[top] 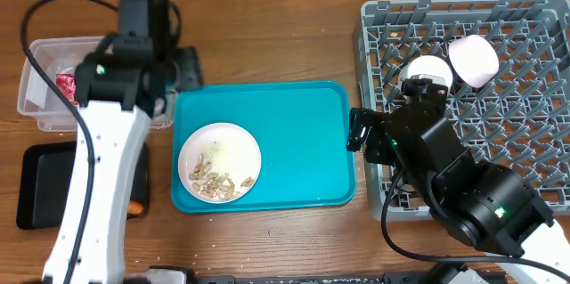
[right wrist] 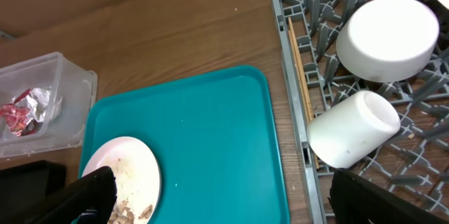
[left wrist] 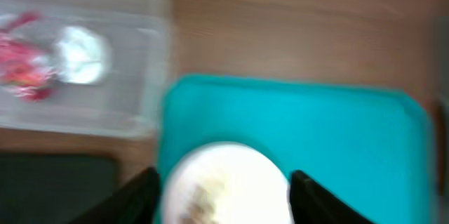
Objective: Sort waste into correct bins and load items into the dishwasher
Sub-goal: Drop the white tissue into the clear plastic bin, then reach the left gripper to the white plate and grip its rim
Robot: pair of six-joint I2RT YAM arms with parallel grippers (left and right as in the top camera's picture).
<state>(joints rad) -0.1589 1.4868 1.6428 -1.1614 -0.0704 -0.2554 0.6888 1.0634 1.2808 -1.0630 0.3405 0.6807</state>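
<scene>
We list: white plate [top: 219,161] with food scraps [top: 216,183] on teal tray [top: 303,142]; left gripper [left wrist: 224,178], right gripper [right wrist: 221,185] both spread, empty.

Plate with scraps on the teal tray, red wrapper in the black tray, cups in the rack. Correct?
One error: the red wrapper lies in the clear tub, not the black tray. The overhead view shows it. The rest holds.

Plate [top: 233,146] holds scraps [top: 214,183]; red wrapper [top: 66,83], silver foil in clear tub [top: 49,115]; white bowl [right wrist: 387,38], white cup [right wrist: 351,129] in grey rack [top: 525,142].
</scene>
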